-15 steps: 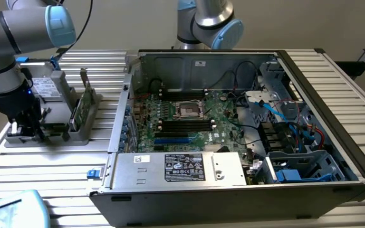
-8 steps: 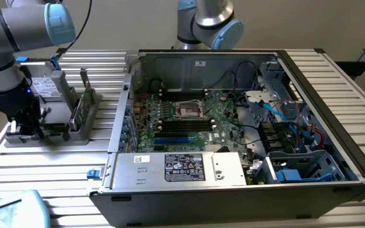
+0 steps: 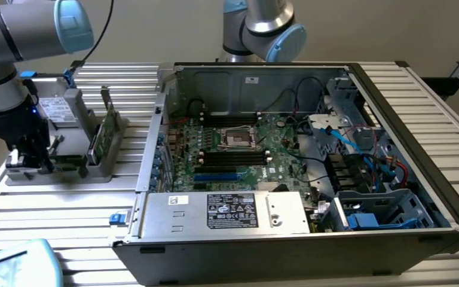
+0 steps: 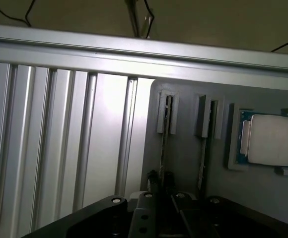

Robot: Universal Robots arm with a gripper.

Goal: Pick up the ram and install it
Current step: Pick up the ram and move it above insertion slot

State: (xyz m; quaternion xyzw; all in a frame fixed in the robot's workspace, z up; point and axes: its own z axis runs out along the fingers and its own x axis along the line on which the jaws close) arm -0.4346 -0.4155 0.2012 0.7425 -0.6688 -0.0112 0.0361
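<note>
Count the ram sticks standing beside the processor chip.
2 ram sticks on edge: one at the gripper, the other between it and the processor chip. The gripper hides part of each; more may be hidden.

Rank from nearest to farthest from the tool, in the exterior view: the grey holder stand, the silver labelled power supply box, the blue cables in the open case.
1. Grey holder stand, right beside the tool, on the exterior view's left.
2. Silver labelled power supply box, centre front.
3. Blue cables, towards the exterior view's right.
</note>
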